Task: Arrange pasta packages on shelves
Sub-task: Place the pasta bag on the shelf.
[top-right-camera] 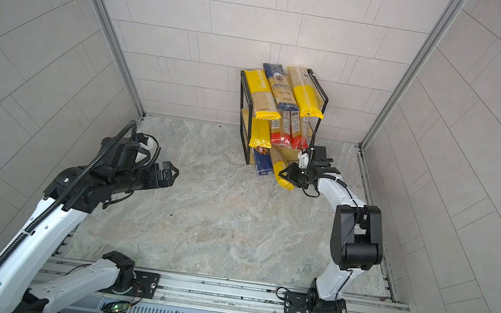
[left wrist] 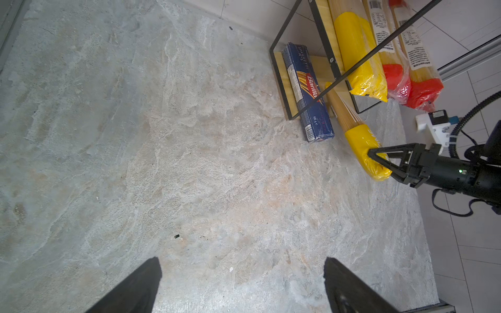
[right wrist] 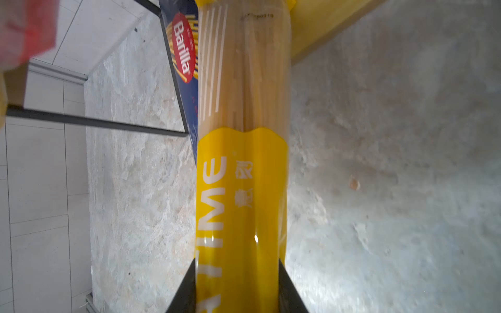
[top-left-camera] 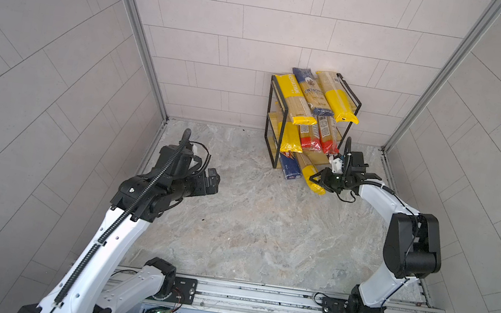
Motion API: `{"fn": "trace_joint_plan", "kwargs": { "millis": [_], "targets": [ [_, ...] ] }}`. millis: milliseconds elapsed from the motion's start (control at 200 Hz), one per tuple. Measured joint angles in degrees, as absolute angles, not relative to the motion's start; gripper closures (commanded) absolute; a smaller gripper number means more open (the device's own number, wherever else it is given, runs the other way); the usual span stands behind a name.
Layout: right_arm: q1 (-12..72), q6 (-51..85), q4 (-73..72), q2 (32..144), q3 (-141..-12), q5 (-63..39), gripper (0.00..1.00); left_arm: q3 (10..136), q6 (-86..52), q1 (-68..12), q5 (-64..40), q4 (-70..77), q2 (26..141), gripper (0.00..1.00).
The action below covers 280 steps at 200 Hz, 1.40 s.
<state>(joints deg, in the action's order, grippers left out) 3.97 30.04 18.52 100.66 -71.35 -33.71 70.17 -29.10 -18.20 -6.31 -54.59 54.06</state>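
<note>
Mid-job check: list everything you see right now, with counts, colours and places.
Three-tier yellowish wooden rack, black metal frame: one, against the back wall.
Yellow plastic spaghetti packs: four; two top tier, one middle, one bottom, sticking out.
Dark blue spaghetti packs: two; one top tier, one bottom.
Red-ended clear spaghetti packs: two, middle tier.
Marbled tabletop: one, grey-beige, under everything.
Left tool: black, open, empty, above tabletop.
Right tool: black, shut on bottom yellow pack.

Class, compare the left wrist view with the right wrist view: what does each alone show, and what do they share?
Only left wrist: the left gripper, open and empty. Only right wrist: white lettering on the yellow pack, close up. Both: the right gripper shut on that pack's yellow end, the blue Barilla pack beside it, and the shelves.
</note>
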Motion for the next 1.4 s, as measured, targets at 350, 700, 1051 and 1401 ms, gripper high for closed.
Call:
{"fn": "trace_joint_plan", "kwargs": {
  "millis": [350, 700, 1051, 1401],
  "targets": [
    [4.01, 28.27, 17.02, 112.03, -81.62, -30.48, 0.94, 70.17, -29.71, -18.2, -5.78, -53.49, 56.29, 0.01],
    [4.29, 28.75, 16.53, 119.63, -85.8, -27.83, 0.47, 70.17, -30.0, -18.2, -5.85, -53.41, 57.52, 0.01],
    [3.9, 29.12, 14.31, 115.63, -79.02, -24.82, 0.41, 70.17, -29.98, -18.2, -5.89, -53.89, 54.5, 0.01],
    [3.9, 29.26, 12.99, 102.72, -63.59, -23.27, 0.53, 70.17, -29.95, -18.2, -5.98, -55.37, 49.69, 0.01]
  ]
}}
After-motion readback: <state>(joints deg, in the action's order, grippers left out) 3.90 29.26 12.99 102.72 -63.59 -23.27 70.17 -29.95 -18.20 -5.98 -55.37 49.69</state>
